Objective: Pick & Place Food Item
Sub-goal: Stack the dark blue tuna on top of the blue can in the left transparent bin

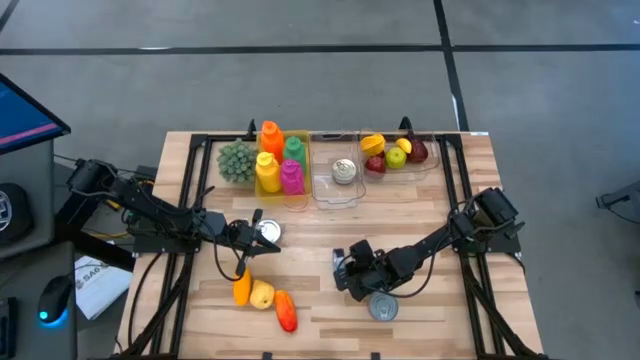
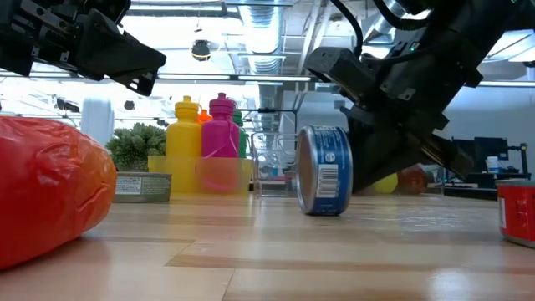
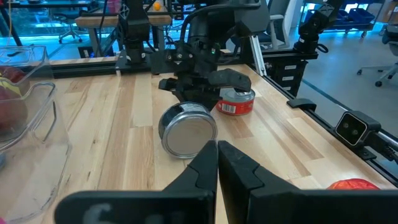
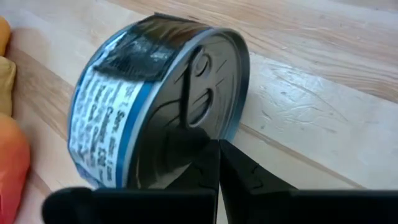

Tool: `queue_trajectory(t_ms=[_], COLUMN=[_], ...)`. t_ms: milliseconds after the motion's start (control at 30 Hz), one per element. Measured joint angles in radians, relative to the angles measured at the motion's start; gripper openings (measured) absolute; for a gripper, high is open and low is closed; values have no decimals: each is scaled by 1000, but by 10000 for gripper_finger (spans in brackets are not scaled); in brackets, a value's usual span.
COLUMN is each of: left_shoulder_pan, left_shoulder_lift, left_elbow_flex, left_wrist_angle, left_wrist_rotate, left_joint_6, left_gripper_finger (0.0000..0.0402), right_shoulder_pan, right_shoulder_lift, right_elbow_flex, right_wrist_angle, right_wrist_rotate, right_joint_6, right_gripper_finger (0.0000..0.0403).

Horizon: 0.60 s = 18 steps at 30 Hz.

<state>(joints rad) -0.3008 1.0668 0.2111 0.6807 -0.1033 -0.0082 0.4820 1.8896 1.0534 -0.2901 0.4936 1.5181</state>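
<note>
Tin (image 4: 155, 99) stands on edge just ahead of the right end effector (image 4: 217, 163), fingers together.

The pale wooden plank table (image 1: 310, 270) has a smooth, lightly scuffed finish with visible grain. The blue-labelled round metal can (image 4: 158, 102) shows a shiny steel lid with a pull tab and a glossy paper label. The clear plastic trays (image 1: 335, 185) are transparent and glossy. The yellow and pink plastic squeeze bottles (image 2: 205, 142) look smooth, semi-matt. The red plastic-looking food item (image 2: 50, 188) is wrinkled and shiny.
</note>
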Motion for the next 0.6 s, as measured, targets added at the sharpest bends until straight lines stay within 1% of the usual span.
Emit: queue_trajectory(t_ms=[600], left_shoulder_pan=[0], left_shoulder_lift=[0], left_elbow_flex=[0], left_wrist_angle=[0], left_wrist_rotate=[0], left_joint_6=[0], left_gripper_finger=[2], right_shoulder_pan=[0], right_shoulder_lift=[-3], right_elbow_flex=[2], right_wrist_angle=[-6], right_wrist_rotate=[5], right_joint_6=[-10], right_gripper_finger=[0])
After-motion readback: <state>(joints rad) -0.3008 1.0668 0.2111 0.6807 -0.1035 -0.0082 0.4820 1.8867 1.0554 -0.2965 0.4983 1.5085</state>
